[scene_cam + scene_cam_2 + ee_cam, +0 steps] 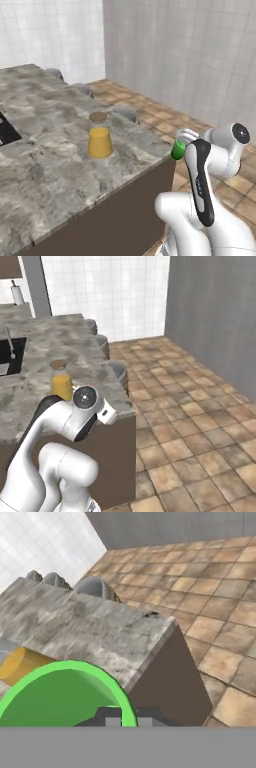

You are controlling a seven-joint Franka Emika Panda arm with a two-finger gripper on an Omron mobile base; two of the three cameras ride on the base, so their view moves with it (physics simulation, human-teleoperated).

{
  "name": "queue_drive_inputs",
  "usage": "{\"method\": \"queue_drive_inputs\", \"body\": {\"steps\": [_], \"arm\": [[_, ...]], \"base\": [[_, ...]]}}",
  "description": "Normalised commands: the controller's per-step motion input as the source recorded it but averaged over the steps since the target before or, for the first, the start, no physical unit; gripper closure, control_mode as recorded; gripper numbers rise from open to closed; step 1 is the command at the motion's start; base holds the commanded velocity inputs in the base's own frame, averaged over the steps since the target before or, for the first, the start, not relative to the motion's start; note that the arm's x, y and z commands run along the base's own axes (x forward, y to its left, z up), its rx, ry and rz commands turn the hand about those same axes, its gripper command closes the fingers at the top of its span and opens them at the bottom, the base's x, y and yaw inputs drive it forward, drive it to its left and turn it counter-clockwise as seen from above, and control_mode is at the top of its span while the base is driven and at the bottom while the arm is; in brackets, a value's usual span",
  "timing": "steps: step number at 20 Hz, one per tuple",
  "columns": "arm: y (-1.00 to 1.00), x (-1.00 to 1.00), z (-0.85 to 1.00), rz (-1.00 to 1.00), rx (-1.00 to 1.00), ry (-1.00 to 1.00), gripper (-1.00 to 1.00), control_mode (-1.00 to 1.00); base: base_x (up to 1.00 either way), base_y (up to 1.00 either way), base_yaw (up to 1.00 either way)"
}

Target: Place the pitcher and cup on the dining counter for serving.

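Green unlabelled cup (pixel 62 694) in gripper (pixel 129 716)

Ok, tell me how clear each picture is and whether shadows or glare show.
Left base view: soft and low-detail, flat light, the pitcher barely shadowed. Right base view: equally soft, no glare on the dining counter. Hand view: the cup looms large, edges slightly blurred.

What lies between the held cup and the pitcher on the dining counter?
Only bare dining counter separates cup from pitcher, per the left base view.
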Motion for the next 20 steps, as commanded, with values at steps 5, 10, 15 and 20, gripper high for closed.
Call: {"method": "queue_drive_inputs", "body": {"steps": [5,10,15,20], "arm": [[0.00,0.00,0.00,0.00,0.00,0.00,1.00,1.00],[0.00,0.00,0.00,0.00,0.00,0.00,1.00,1.00],[0.00,0.00,0.00,0.00,0.00,0.00,1.00,1.00],[0.00,0.00,0.00,0.00,0.00,0.00,1.00,1.00]], "base": [[0.62,-0.99,0.48],[0.61,-0.88,0.61],[0.62,-0.76,0.68],[0.55,-0.65,0.70]]}}
